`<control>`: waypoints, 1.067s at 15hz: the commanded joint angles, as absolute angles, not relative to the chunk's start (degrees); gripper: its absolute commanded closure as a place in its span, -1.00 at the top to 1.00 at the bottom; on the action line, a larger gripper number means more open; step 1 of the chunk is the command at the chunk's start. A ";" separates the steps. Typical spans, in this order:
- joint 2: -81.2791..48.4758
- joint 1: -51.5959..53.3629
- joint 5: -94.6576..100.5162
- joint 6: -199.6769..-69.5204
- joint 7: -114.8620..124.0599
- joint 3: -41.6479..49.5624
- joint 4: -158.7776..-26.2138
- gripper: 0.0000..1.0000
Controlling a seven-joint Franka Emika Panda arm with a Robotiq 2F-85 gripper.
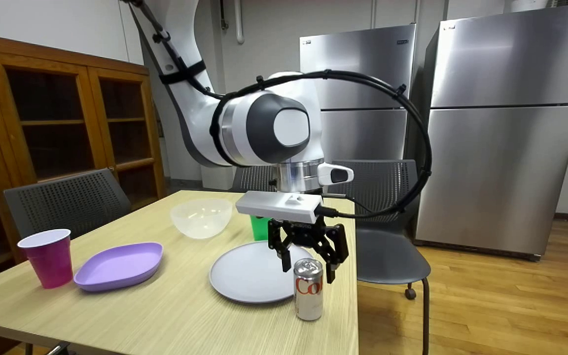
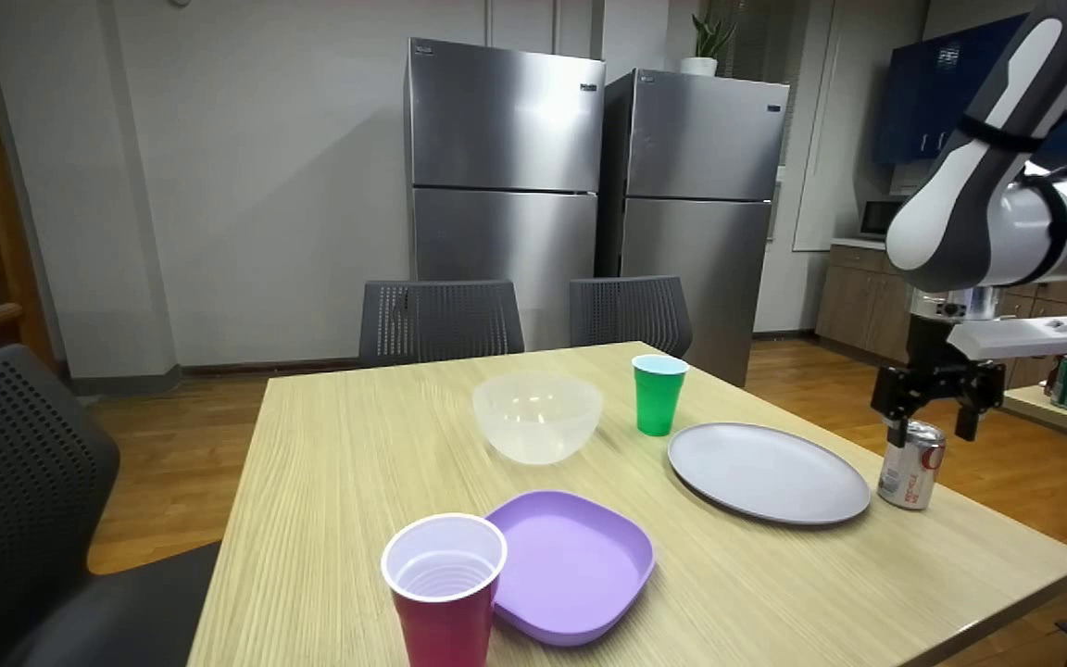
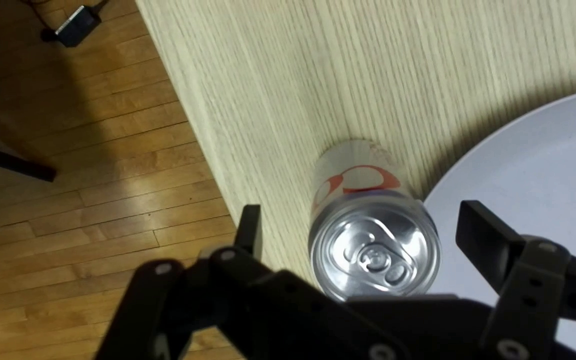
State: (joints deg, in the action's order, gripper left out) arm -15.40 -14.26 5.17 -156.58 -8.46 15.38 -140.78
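Note:
A silver Coke can [image 1: 308,298] stands upright near the table's edge, beside a round grey plate [image 1: 249,276]. The can [image 2: 909,477] and the plate [image 2: 765,472] show in both exterior views. My gripper [image 1: 308,272] is open and points down over the can. In the wrist view the fingers [image 3: 363,230] stand wide, one on each side of the can's top [image 3: 373,250], with a visible gap on both sides. The finger on the right side there is over the plate [image 3: 543,170]. The gripper holds nothing.
On the wooden table [image 2: 357,482] stand a green cup [image 2: 658,398], a clear bowl [image 2: 533,421], a purple plate [image 2: 571,565] and a magenta cup [image 2: 445,602]. Dark chairs [image 1: 387,246] stand around the table. A black cable [image 1: 427,153] loops out from the arm.

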 commanded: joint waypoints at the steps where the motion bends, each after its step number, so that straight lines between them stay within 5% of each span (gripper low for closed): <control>1: -16.29 -15.63 3.74 -157.74 -9.63 14.20 -140.20 0.50; 7: -16.26 -15.59 3.61 -159.16 -9.70 14.00 -140.74 -0.23; 16: -11.26 -14.00 7.64 -153.71 -9.26 16.05 -141.11 -0.23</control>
State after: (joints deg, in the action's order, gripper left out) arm -15.46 -14.32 5.00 -157.80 -8.99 15.31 -140.79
